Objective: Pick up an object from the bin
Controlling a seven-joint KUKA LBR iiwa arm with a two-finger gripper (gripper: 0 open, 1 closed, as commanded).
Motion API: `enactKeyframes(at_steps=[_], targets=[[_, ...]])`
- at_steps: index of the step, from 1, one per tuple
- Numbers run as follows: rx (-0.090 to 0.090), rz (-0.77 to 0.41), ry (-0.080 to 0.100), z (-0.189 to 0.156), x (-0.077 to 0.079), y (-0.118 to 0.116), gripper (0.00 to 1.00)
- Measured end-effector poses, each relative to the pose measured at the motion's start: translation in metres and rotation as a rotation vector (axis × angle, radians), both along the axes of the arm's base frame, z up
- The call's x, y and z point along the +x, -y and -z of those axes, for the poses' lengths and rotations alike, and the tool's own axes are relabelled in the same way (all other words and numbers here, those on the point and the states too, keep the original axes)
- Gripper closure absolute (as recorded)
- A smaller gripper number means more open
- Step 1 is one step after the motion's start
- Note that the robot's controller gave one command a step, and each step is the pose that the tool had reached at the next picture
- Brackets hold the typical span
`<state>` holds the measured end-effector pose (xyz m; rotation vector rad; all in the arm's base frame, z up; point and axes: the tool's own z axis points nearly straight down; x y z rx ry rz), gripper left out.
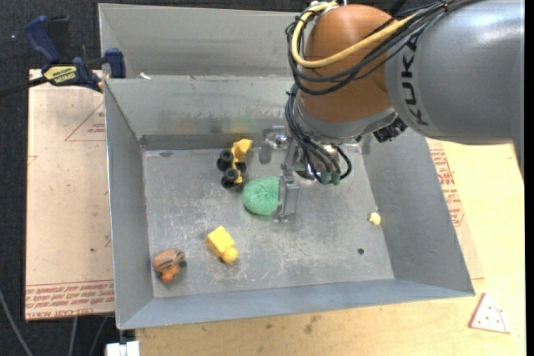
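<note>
The hand (pixel 286 206) is low over the floor of the bin (pixel 125 179), just beside a green rounded lump (pixel 260 198) near the bin's centre, on the arm's side. Whether the hand is open or closed cannot be told. A black-and-yellow toy (pixel 233 162) lies close behind the lump

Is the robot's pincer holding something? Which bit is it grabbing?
I can't tell. The pincer is down at the right edge of the green lump in the middle of the bin, but whether it grips the lump is unclear.
</note>
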<state>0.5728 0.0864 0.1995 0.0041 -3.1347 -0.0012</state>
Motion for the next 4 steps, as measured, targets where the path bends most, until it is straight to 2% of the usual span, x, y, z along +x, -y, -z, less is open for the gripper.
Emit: enactKeyframes(at_steps=[1, 2, 3, 4], targets=[[0.001, 0.002, 0.008, -0.004, 0.002, 0.0, 0.0], [0.001, -0.049, 0.016, 0.048, 0.028, 0.018, 0.0], [0.0, 0.001, 0.009, 0.095, 0.034, 0.021, 0.0], [0.0, 0.223, 0.008, 0.13, 0.044, 0.033, 1.0]])
